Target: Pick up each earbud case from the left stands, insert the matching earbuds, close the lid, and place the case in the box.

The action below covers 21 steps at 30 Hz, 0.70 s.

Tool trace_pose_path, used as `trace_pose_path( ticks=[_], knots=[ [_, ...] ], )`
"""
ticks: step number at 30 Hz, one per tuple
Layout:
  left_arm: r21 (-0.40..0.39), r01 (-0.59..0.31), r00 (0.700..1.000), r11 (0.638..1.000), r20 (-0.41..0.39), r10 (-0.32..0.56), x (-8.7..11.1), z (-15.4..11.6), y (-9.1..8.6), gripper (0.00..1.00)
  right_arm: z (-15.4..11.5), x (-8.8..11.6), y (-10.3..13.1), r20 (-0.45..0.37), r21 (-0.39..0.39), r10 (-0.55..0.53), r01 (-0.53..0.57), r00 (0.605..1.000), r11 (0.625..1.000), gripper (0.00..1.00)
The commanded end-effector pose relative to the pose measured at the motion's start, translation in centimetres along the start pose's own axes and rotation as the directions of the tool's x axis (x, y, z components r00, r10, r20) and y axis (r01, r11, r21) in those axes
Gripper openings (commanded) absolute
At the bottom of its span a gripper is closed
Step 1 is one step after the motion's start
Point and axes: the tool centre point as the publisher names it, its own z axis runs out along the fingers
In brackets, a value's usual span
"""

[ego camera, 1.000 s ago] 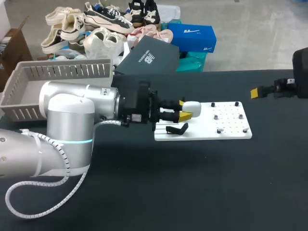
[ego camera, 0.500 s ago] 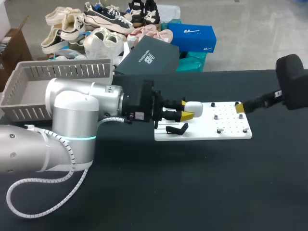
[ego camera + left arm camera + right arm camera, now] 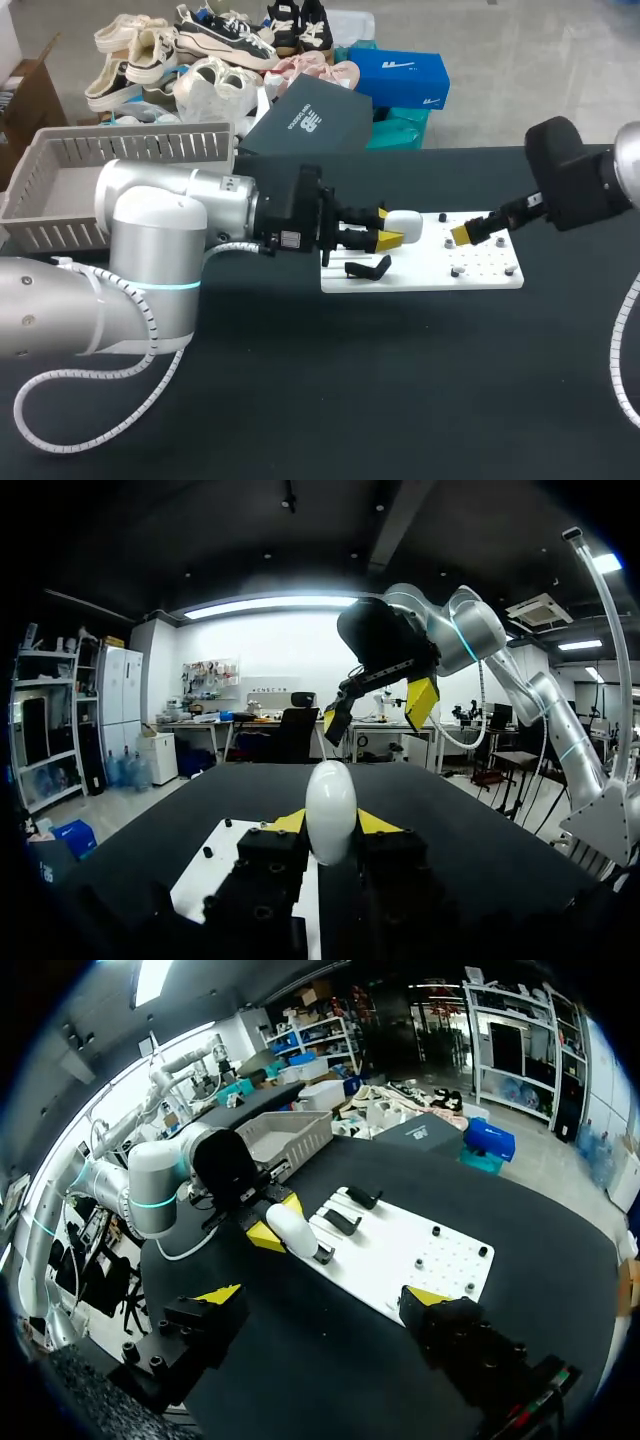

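1. Black table (image 3: 400, 380) carries everything. The grey slatted box (image 3: 130, 145) sits at its far left, ready for finished cases.
2. White board (image 3: 480, 280) lies mid-table, with stands on its left half and small dark pegs on its right.
3. Left gripper (image 3: 385, 232) clamps the white earbud case (image 3: 402, 226) by its sides just above a black stand (image 3: 368, 268), apparently presenting it.
4. Right gripper (image 3: 475, 230) hangs spread wide and empty over the pegged half, probably on its way to the held case.
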Motion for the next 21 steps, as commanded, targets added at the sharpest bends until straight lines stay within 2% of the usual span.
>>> trace_pose_path(
  ticks=[1, 21],
  knots=[
    [0.0, -0.001, 1.0, 1.0, 0.0, 0.001, 0.1, 0.1, 0.1, 0.0, 1.3, -0.7, 0.3, -0.025, -0.001, 0.002, -0.003, 1.0, 1.0, 1.0],
    [0.0, -0.001, 1.0, 1.0, 0.0, 0.001, 0.1, 0.1, 0.1, 0.0, 4.5, -1.2, 2.0, -0.089, -0.031, -0.01, 0.007, 0.996, 1.0, 1.0]
  ],
)
